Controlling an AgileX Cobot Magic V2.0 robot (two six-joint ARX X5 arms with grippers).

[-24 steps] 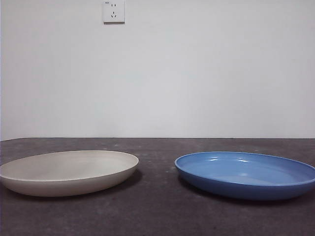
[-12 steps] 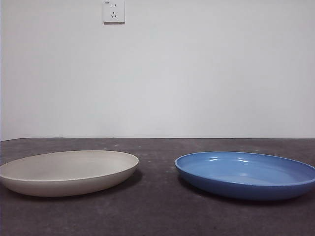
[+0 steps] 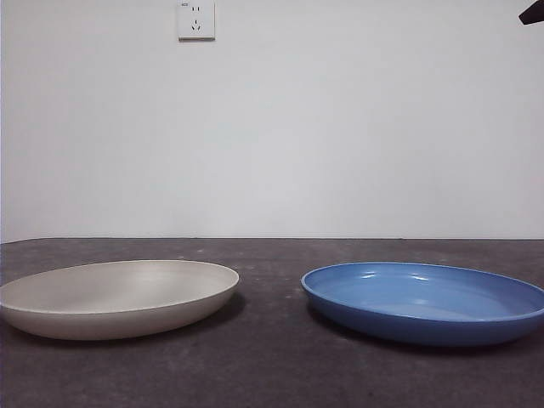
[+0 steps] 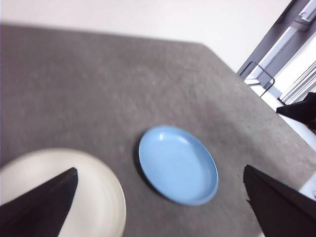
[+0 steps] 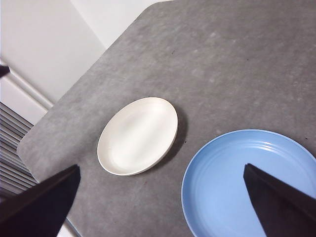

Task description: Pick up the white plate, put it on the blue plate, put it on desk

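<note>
Two plates in the front view?

Two, yes: the white plate (image 3: 119, 297) and the blue plate (image 3: 425, 302), side by side but apart, each flat on the desk (image 3: 272, 374), rims up. Probably laid out separately to leave every rim free for a grasp. No gripper near either one. Only a black arm tip (image 3: 532, 12) at an upper corner, far above both. Impossible to say which arm.

And from the left wrist?

Somewhat blurred. Left gripper (image 4: 159, 169) held high over the desk and tilted down, jaws spread wide, holding nothing. White plate below and close in, partly hidden behind one jaw. Blue plate farther out, seen whole in the gap between the jaws. Touching neither. Judged a waiting pose, and likely the arm for the pick, being the nearer to the white plate.

From the right wrist?

Much the same pose. Right gripper (image 5: 161, 167) high up, angled down, jaws wide apart, empty. Blue plate close below, partly covered by one jaw. White plate farther out, in clear sight through the gap, well short of any contact.

How far along, then?

Nothing lifted, nothing stacked; first step not yet begun. Next move, by judgement: down to the white plate's rim, low against the desk, so calling for a shallow, careful pinch.
</note>
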